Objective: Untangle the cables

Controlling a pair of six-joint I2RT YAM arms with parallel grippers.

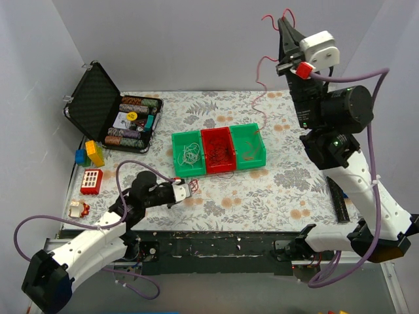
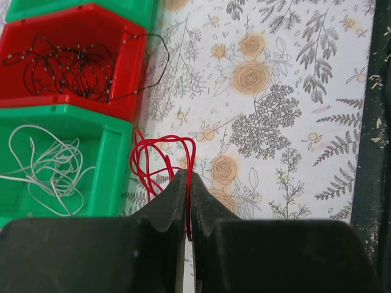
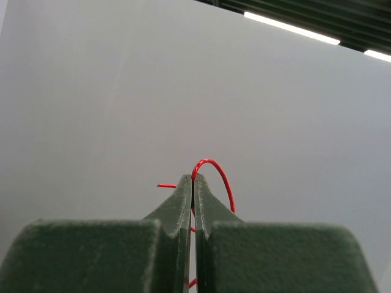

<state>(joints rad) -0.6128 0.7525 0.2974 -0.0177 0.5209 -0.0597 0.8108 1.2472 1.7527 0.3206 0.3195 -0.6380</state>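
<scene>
My left gripper is low over the table in front of the bins, shut on a small bunch of red cable loops, pinched between the fingertips. My right gripper is raised high at the back right, shut on a thin red cable that hangs down to the right green bin. In the right wrist view the red cable arcs over the closed tips. White cables lie in the left green bin, and black cables lie in the red bin.
An open black case with poker chips stands at the back left. Coloured toy blocks, a red block and a small object lie along the left edge. A black strip lies at the right edge.
</scene>
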